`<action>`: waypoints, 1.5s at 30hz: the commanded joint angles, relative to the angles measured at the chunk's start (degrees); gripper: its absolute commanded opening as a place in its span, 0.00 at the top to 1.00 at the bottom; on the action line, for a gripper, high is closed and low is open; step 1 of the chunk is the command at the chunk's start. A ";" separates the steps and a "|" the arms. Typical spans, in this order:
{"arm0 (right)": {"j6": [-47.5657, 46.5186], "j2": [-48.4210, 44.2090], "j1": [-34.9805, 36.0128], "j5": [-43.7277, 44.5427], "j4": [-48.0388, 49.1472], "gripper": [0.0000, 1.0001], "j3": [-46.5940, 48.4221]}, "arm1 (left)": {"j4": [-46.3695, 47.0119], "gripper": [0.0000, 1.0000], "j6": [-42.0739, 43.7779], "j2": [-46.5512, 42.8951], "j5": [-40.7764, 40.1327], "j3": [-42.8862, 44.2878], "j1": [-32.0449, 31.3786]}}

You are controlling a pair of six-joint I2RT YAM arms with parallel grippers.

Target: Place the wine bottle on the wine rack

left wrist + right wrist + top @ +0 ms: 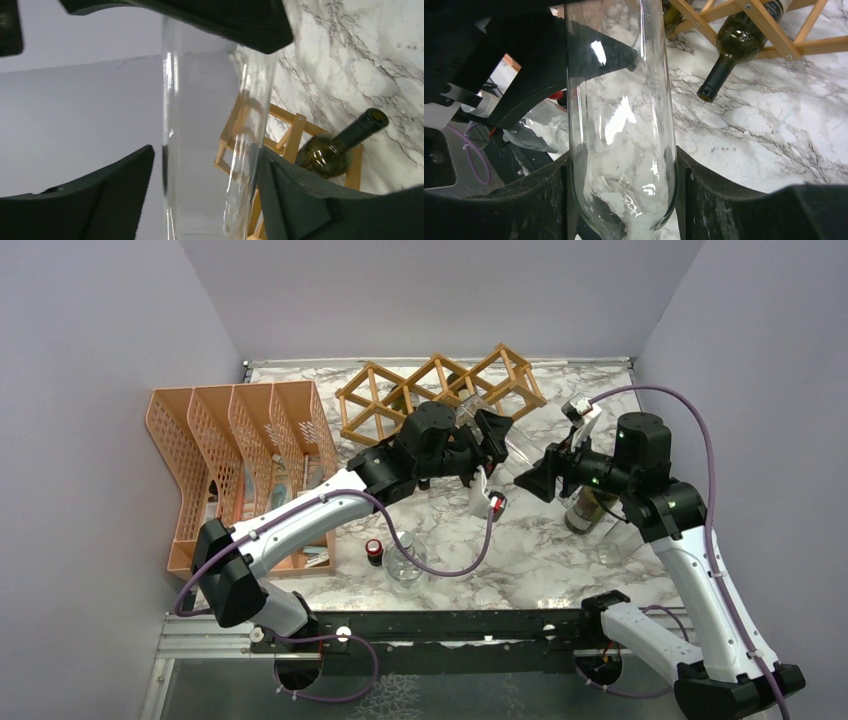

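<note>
- Bottle (619, 125), clear glass, held mid-table, just near of the wine rack (440, 390); likely rigid, slick, breakable.
- Left gripper (205, 165) is letting go and right gripper (619, 185) pinches its body; body grip seems safest.
- Green bottle (734, 45) already racked.

A: Item, twelve o'clock: wine rack (440, 392), wooden lattice, on marble table (540, 540).
B: Nine o'clock: orange file organiser (235, 455).
A: Centre: left gripper (492, 445), right gripper (540, 476), clear bottle (508, 440) between them.

Both arms extended mid-table, left fingers (125, 200) opening and right fingers (724, 200) (black) clamped
</note>
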 commanded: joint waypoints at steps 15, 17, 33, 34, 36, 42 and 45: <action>10.70 -1.42 0.07 13.07 5.57 0.99 2.57 | 14.83 0.01 -18.44 -8.90 -1.11 -3.25 -0.56; 11.37 -1.07 0.06 12.65 6.66 0.99 1.71 | 20.43 0.01 -24.91 -10.33 -1.75 -4.12 -0.51; 16.81 5.77 3.60 7.96 20.90 0.99 -9.36 | 32.83 0.01 -77.58 -15.49 -47.81 -10.18 -0.43; 16.87 6.63 4.92 9.14 21.34 0.99 -9.44 | 30.65 0.01 -79.10 -15.99 -50.02 -10.32 -0.32; 16.90 8.76 8.17 12.60 21.88 0.99 -9.12 | 24.35 0.01 -82.42 -16.60 -52.40 -9.78 0.12; 16.50 15.80 17.62 24.70 22.26 0.99 -6.69 | 7.35 0.01 -91.64 -24.06 -54.27 -12.94 0.15; 17.30 18.43 18.49 27.46 22.49 0.99 -6.18 | 8.29 0.01 -91.68 -30.23 -55.33 -17.86 0.21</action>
